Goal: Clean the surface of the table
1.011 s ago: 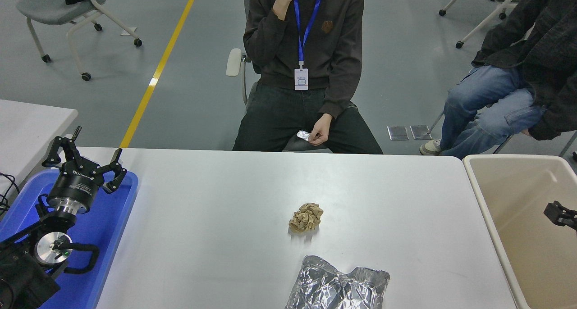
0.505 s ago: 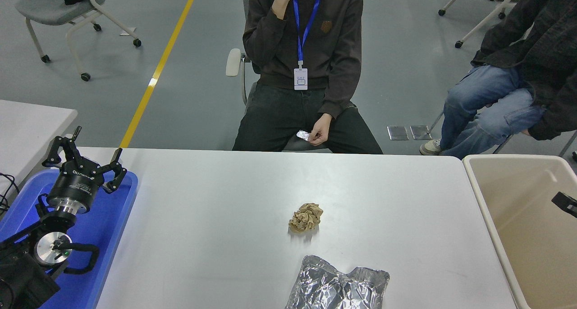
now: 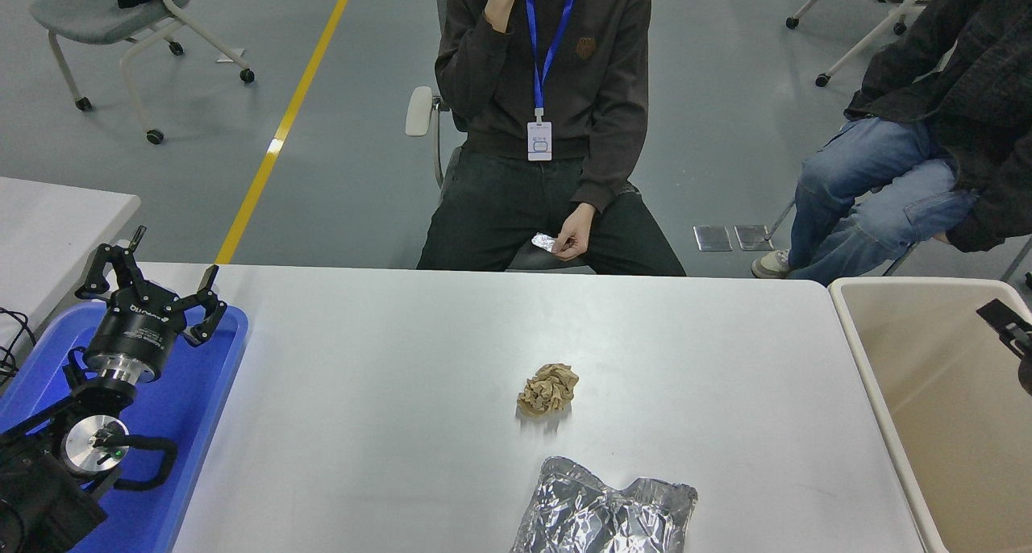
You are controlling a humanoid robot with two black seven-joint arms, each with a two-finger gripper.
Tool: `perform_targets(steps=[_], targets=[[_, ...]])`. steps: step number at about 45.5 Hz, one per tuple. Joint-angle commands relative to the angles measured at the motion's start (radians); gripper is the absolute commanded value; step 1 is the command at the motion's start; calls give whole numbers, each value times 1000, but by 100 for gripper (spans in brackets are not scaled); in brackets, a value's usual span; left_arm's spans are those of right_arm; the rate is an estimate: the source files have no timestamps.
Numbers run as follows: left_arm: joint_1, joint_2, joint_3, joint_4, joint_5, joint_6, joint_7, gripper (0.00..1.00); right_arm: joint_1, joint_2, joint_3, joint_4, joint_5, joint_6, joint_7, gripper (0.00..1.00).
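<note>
The table surface (image 3: pixel 387 359) is a wide matte white top filling the lower middle of the head view. A crumpled brown paper ball (image 3: pixel 548 389) lies near its middle. A crinkled silver foil bag (image 3: pixel 605 511) lies at its front edge. My left gripper (image 3: pixel 153 263) is parked open and empty over the blue tray (image 3: pixel 205 392) at the lower left. Only a black tip of my right gripper (image 3: pixel 1008 326) shows at the right edge, above the beige bin (image 3: pixel 919 335), far from both pieces of rubbish.
A person sits at the far side holding a small foil scrap (image 3: pixel 542 241). A second person (image 3: pixel 903 158) sits at the upper right. A smaller white table (image 3: pixel 48 214) stands at the left, and wheeled chairs stand on the floor behind.
My right gripper has risen a little, still at the right edge over the bin, and about as much of it shows. The left arm, paper ball and foil bag have not moved.
</note>
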Motion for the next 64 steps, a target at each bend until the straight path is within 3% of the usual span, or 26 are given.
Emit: perform_targets(steps=[1, 18, 29, 47, 54, 64], targets=[[0, 0, 0, -1, 0, 0, 0, 100, 43, 5, 144, 3, 161, 76, -1, 99], [0, 0, 0, 1, 0, 0, 0, 100, 118, 35, 347, 4, 378, 280, 8, 99], [0, 0, 0, 1, 0, 0, 0, 100, 144, 116, 539, 6, 384, 412, 10, 99], [0, 0, 0, -1, 0, 0, 1, 100, 147, 236, 534, 26, 384, 607, 13, 99], [0, 0, 0, 1, 0, 0, 1, 100, 121, 210, 519, 202, 370, 684, 13, 99], [0, 0, 0, 1, 0, 0, 1, 100, 77, 135, 476, 398, 330, 701, 14, 99]])
